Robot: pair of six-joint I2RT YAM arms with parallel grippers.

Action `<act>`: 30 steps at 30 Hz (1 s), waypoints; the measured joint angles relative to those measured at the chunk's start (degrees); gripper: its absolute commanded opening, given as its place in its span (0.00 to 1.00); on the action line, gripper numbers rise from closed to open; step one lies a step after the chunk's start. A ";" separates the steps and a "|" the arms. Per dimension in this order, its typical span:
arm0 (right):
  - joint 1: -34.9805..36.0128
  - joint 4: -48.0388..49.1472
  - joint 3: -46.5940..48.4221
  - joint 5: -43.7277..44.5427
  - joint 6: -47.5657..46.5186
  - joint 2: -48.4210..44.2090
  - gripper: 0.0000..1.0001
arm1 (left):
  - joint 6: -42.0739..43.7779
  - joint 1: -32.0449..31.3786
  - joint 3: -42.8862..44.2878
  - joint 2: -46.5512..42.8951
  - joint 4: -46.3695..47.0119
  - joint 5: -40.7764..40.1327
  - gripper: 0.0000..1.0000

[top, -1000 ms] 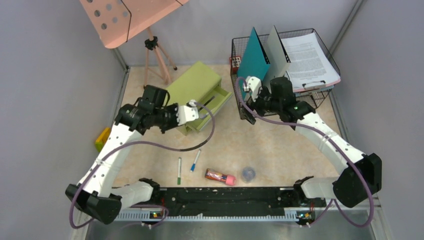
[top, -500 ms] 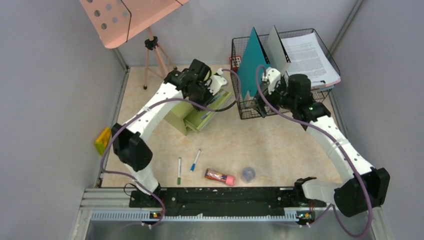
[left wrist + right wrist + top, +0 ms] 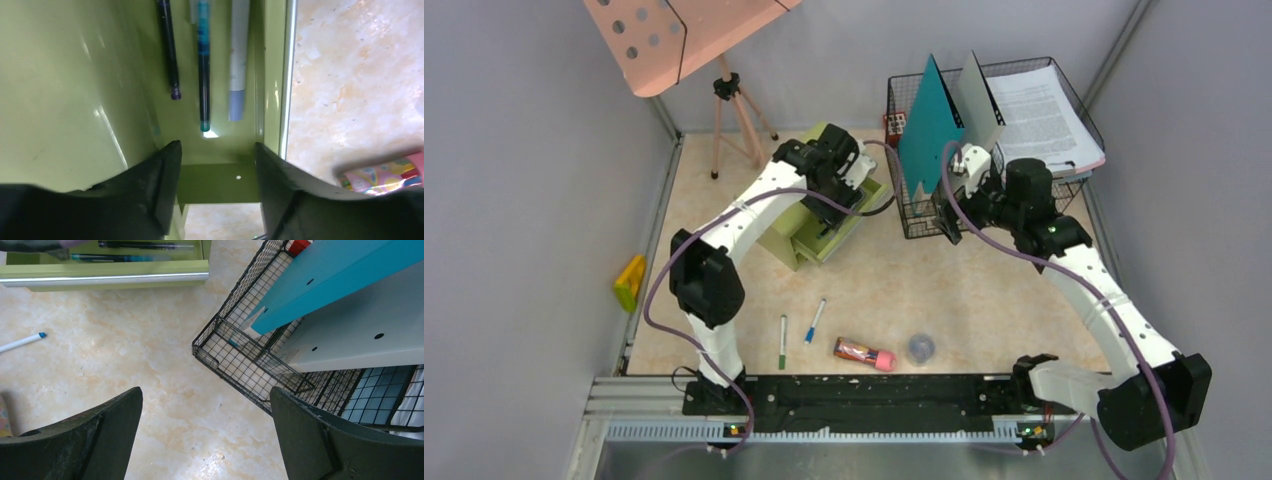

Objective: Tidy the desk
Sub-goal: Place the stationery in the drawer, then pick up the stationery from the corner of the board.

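beige marbled desk (image 3: 984, 290) carries a green pen (image 3: 783, 341) and a blue pen (image 3: 815, 321) near its front edge, on the left arm's side, long axes roughly front to back. left gripper (image 3: 216, 150) hangs open and empty over the drawer (image 3: 829, 238); right gripper (image 3: 205, 430) is wide open and empty.

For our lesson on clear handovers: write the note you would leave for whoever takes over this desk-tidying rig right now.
Left gripper: open, empty, over the open drawer.
Right gripper: open, empty, near the wire basket.
Done: three pens lie in the drawer.
Left on the desk: green-capped pen, blue-capped pen, pink tube, small round thing, yellow item at its left edge.
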 measured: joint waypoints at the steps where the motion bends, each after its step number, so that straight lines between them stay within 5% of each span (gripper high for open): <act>1: -0.02 0.07 -0.22 0.00 0.04 -0.02 0.96 | -0.39 -0.13 -0.02 -0.66 0.07 0.83 0.77; 10: -0.09 0.09 -1.03 -0.66 0.13 -0.26 0.96 | 4.70 -0.02 -6.38 -18.53 0.61 4.50 0.76; 18: -0.09 0.48 -1.75 -1.38 0.11 -0.37 0.96 | 17.62 0.04 -33.66 -40.11 -2.60 8.57 0.75; 24: -0.09 0.52 -1.75 -1.73 0.09 -0.37 0.96 | 18.56 0.04 -50.42 -45.35 -1.42 7.82 0.77; 30: -0.11 0.72 -2.82 -1.92 0.11 -0.35 0.96 | 16.68 0.07 -57.61 -41.53 3.58 6.54 0.77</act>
